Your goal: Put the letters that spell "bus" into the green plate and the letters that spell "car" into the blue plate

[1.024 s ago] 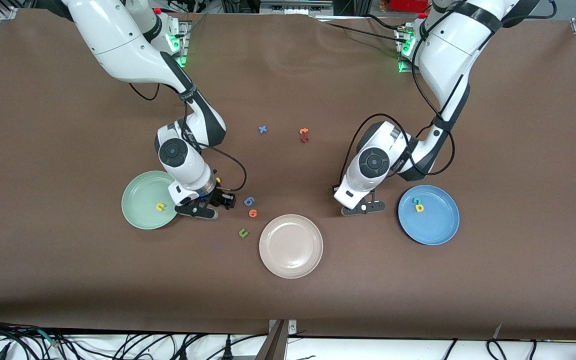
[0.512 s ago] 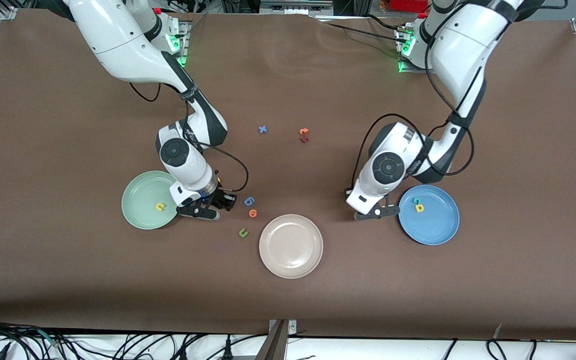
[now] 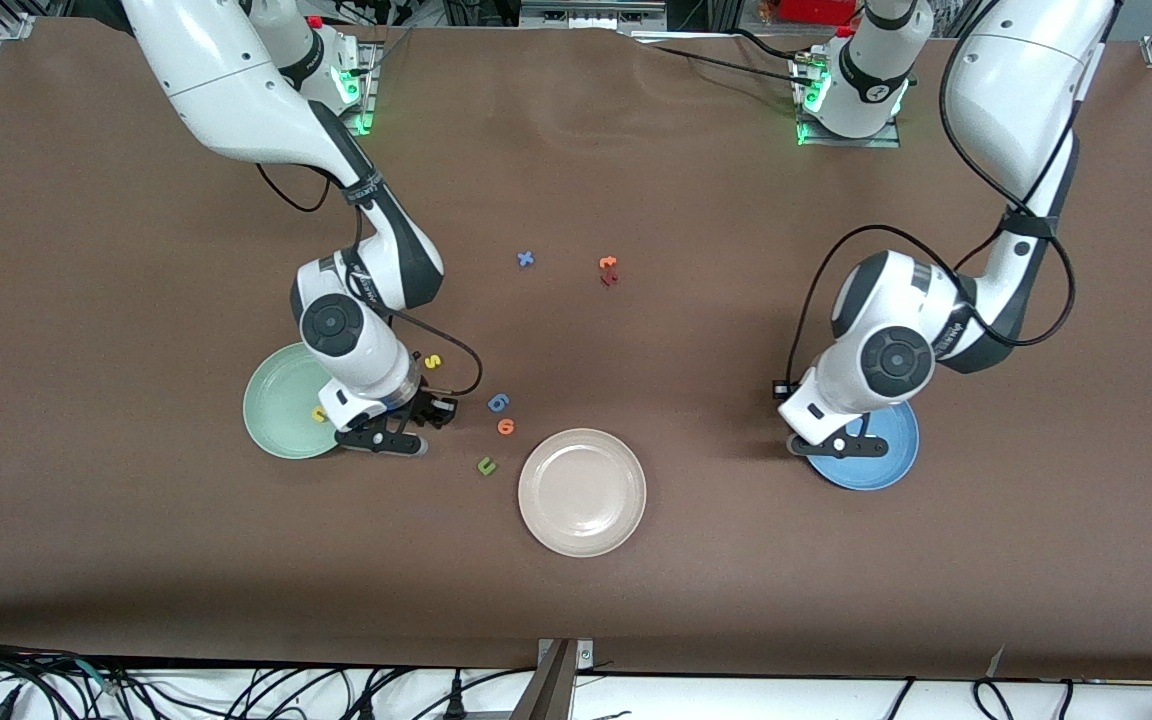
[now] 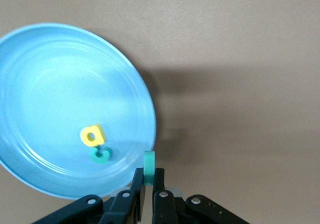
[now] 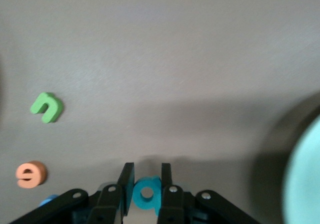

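My left gripper (image 4: 149, 173) is shut on a teal foam letter (image 4: 149, 166), seen edge-on so its shape does not show. It hangs over the rim of the blue plate (image 4: 45, 73), where a yellow "a" (image 4: 92, 135) and a teal "c" (image 4: 100, 155) lie. In the front view the left gripper (image 3: 841, 443) covers part of the blue plate (image 3: 886, 470). My right gripper (image 5: 146, 171) is shut on the teal "b" (image 5: 146, 194), low beside the green plate (image 3: 276, 400). The yellow "u" (image 3: 318, 413) lies in that plate, half hidden by the right gripper (image 3: 406, 430). The yellow "s" (image 3: 432, 361) lies on the table.
A blue "6" piece (image 3: 498, 402), an orange piece (image 3: 505, 426) and an olive "u" (image 3: 485, 465) lie between the green plate and the beige plate (image 3: 582, 491). A blue "x" (image 3: 525, 258) and an orange "t" (image 3: 608, 263) lie nearer the robots' bases.
The left arm carried its teal letter from the table beside the blue plate to over the plate's rim. The right gripper closed on the teal "b" and shifted toward the green plate, uncovering the yellow "s".
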You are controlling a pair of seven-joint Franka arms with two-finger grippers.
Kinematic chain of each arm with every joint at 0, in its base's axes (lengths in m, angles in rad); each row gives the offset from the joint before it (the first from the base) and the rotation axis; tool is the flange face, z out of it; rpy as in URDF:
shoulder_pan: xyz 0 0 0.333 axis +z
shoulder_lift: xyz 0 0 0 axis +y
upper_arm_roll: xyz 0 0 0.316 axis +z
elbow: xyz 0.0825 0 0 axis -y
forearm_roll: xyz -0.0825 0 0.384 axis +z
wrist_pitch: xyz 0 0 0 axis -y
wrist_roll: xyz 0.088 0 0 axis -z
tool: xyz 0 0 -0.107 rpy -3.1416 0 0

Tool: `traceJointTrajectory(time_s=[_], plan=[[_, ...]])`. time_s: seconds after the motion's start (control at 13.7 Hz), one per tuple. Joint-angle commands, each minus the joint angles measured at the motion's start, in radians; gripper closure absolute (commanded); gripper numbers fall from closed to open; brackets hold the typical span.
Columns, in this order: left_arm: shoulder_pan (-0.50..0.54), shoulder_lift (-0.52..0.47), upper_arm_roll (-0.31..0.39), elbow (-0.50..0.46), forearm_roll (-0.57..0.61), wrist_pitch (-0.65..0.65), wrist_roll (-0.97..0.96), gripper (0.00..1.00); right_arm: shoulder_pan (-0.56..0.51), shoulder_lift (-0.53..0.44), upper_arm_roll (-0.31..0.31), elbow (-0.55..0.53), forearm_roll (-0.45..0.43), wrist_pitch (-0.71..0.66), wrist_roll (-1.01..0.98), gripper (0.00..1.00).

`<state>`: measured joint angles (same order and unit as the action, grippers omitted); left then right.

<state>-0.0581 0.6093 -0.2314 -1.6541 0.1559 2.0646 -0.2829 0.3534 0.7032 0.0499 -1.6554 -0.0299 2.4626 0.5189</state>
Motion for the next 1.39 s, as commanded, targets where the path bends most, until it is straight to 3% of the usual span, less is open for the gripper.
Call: traceJointTrajectory(time_s=[0.0,0.15,0.22,0.29,0.51,0.59,0.73,0.8,0.88,1.1,1.32], plan=[[0.003,0.035,0.01,0.053,0.019,-0.012,0.088,0.95,-0.007,-0.031,-0.034,0.0,-0.005,-0.065,-0.1,0.9],[0.007,0.037,0.023,0.053,0.019,-0.012,0.126,0.92,-0.01,-0.047,-0.07,0.0,-0.005,-0.109,-0.189,0.9],[0.012,0.043,0.023,0.054,0.021,-0.012,0.131,0.59,-0.013,-0.054,-0.09,0.0,-0.005,-0.125,-0.235,0.9],[0.017,0.047,0.023,0.056,0.021,-0.011,0.134,0.05,-0.016,-0.063,-0.111,0.0,-0.005,-0.14,-0.284,0.9],[0.024,0.044,0.021,0.057,0.017,-0.011,0.178,0.0,-0.02,-0.063,-0.177,-0.003,-0.004,-0.159,-0.42,0.89],[0.026,0.041,0.02,0.057,0.014,-0.011,0.18,0.0,-0.021,-0.063,-0.191,-0.007,-0.004,-0.159,-0.444,0.83],[0.027,0.021,0.014,0.059,0.007,-0.017,0.174,0.0,-0.022,-0.06,-0.206,-0.017,-0.005,-0.159,-0.447,0.37],[0.027,0.0,0.011,0.057,0.004,-0.03,0.174,0.0,-0.022,-0.06,-0.206,-0.02,-0.004,-0.159,-0.439,0.09],[0.023,-0.035,0.008,0.06,0.002,-0.076,0.171,0.0,-0.022,-0.059,-0.206,-0.02,-0.002,-0.159,-0.433,0.02],[0.018,-0.156,-0.008,0.097,0.001,-0.269,0.166,0.0,-0.021,-0.06,-0.179,-0.021,0.077,-0.165,-0.392,0.01],[0.027,-0.326,-0.035,0.126,-0.004,-0.495,0.177,0.0,-0.017,-0.056,-0.092,-0.021,0.094,-0.148,-0.201,0.02]])
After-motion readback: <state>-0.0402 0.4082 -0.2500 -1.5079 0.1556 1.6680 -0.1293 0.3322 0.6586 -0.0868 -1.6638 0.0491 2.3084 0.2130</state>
